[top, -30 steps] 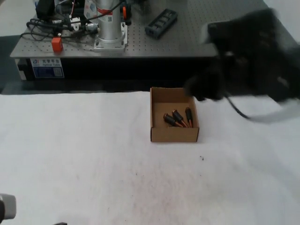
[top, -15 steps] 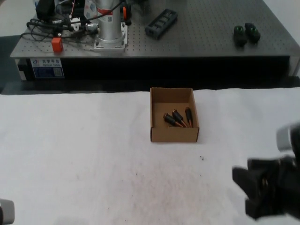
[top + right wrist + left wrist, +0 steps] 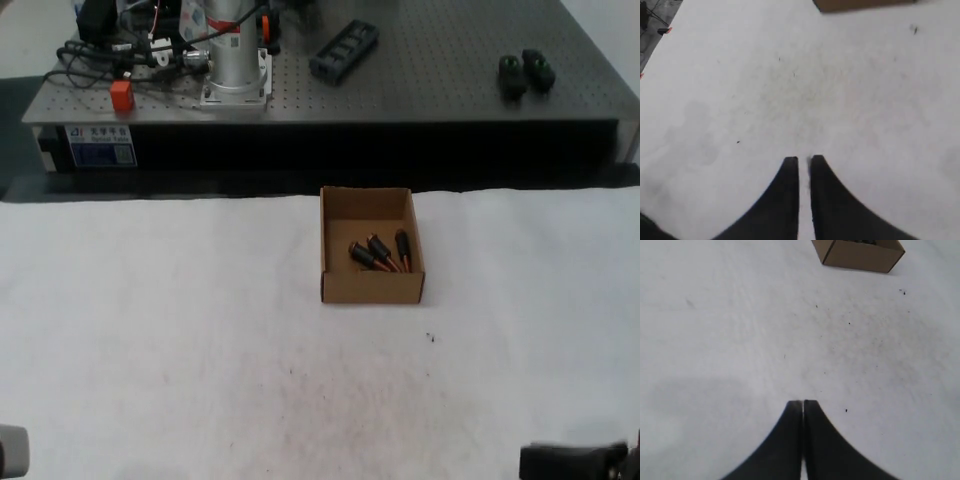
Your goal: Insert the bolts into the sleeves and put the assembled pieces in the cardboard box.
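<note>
The cardboard box (image 3: 370, 288) stands open at the far edge of the white cloth. Three assembled pieces (image 3: 378, 250), dark sleeves with orange bolts, lie inside it. My left gripper (image 3: 803, 403) hangs low over the bare cloth on the near side, fingers pressed together and holding nothing; the box (image 3: 860, 254) is far ahead of it. My right gripper (image 3: 803, 160) is also low over the cloth, its fingers a hair apart with nothing between them, and the box's edge (image 3: 860, 4) lies beyond. A dark part of the right arm (image 3: 575, 462) shows at the near right edge.
Behind the cloth stands a metal perforated bench (image 3: 450, 95) with a silver post (image 3: 235, 55), cables, a black tray (image 3: 343, 48) and two dark knobs (image 3: 525, 70). A small dark speck (image 3: 431, 337) lies on the cloth near the box.
The right arm swung from above the box's far right side down to the near right corner, almost leaving the high view. The box and its pieces stayed put.
</note>
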You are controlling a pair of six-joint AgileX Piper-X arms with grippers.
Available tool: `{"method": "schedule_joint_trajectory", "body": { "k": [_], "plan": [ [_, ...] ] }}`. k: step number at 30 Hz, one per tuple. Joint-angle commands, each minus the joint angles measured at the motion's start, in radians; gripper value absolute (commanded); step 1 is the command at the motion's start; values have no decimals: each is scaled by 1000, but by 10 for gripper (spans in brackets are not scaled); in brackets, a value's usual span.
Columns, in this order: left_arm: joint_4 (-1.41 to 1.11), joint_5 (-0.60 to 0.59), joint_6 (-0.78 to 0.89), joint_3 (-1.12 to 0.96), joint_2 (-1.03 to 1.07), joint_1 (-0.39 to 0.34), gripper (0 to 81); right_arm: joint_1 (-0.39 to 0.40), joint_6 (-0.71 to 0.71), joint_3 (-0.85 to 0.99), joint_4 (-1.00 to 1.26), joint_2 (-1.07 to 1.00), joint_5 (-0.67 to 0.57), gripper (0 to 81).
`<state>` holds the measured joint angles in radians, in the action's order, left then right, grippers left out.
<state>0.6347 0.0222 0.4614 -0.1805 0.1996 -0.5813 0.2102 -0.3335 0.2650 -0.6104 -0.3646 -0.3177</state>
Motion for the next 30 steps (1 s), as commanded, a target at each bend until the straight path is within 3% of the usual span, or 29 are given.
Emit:
{"method": "schedule_joint_trajectory", "body": {
  "k": [1, 4, 9, 15, 18, 30],
  "plan": [
    [-6, -13, 9, -3, -8, 0, 11, 2, -187, 4, -53, 8, -59, 25],
    [-8, -22, 23, -3, -8, 0, 11, 2, -363, 4, -61, 8, -77, 25],
    [-4, -34, 198, -3, -8, 0, 11, 2, -756, -15, -64, 8, -228, 25],
    [-1, -35, 218, -3, -8, 0, 11, 2, -963, -64, -44, 8, -426, 25],
    [-1, -34, 216, -3, -8, 0, 11, 2, -1017, -80, -19, 8, -501, 25],
    [-1, -34, 216, -3, -8, 0, 11, 2, -981, -80, 52, 8, -452, 25]
  ]
}}
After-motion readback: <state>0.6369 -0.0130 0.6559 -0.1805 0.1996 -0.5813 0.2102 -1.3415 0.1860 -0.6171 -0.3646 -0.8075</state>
